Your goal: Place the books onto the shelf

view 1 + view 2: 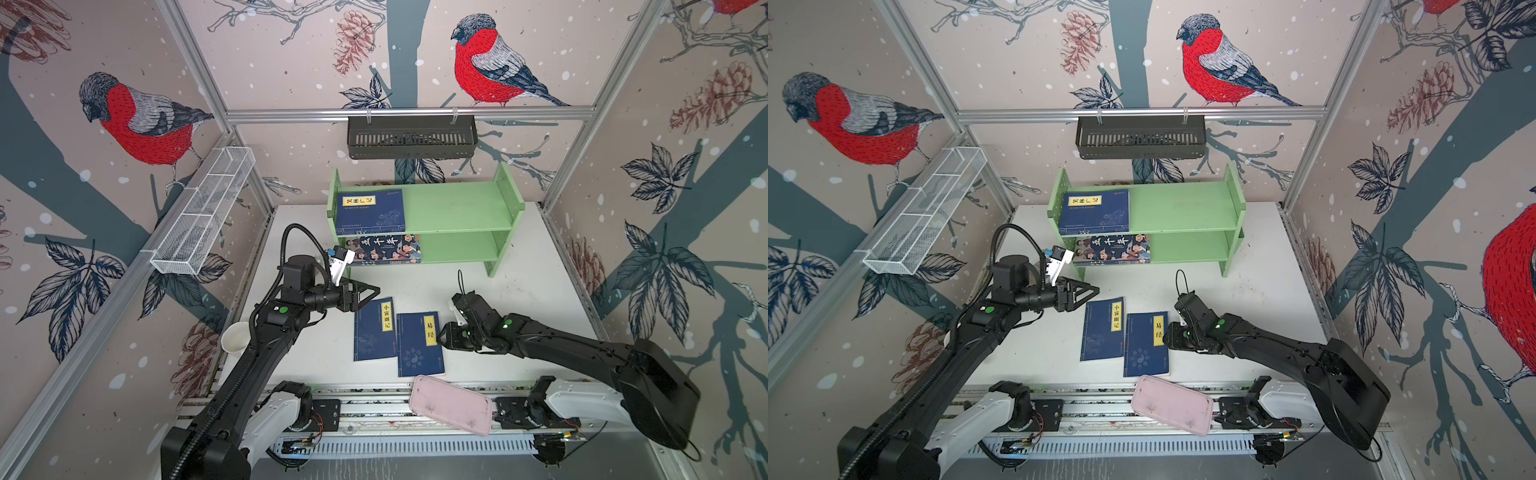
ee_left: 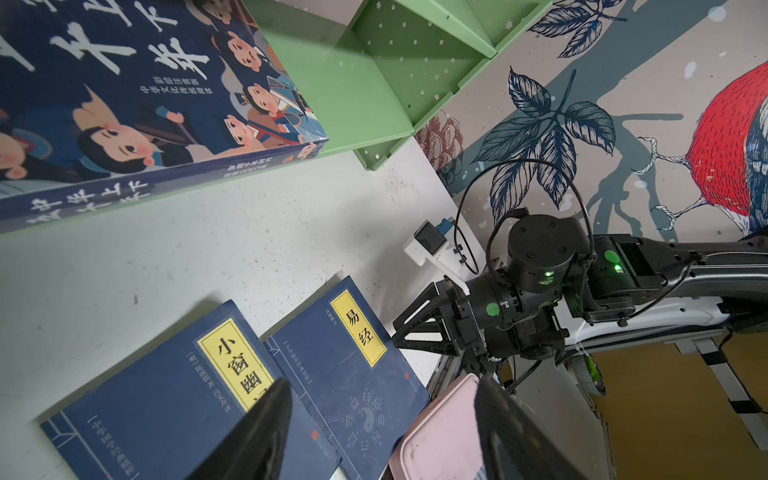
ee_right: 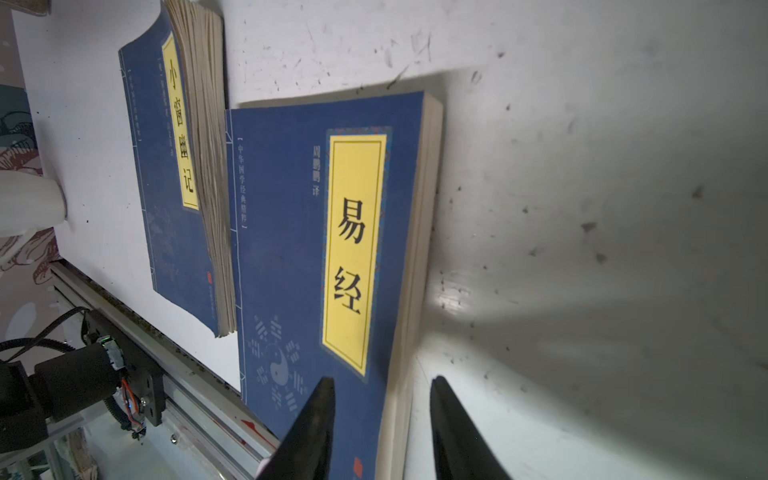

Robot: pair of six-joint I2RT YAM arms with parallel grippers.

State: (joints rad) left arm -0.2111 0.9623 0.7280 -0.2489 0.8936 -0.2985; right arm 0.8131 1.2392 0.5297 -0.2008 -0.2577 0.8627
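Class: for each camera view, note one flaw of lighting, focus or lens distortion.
In both top views, the wide-angle lens splays the aluminium uprights outward. Right wrist view: broad shadows cross the table, with one glare patch beside the navy book. Left wrist view: the near fingers of the left gripper look dark and soft-edged.

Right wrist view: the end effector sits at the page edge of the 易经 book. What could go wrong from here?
The right end effector straddles the page edge of the 易经 book, half over the cover, half over the table; closing may pinch only a few pages. A sideways push could shove it into the 小窗幽记 book close beside it. Dragging it nearer could nudge the pink tray by its corner.
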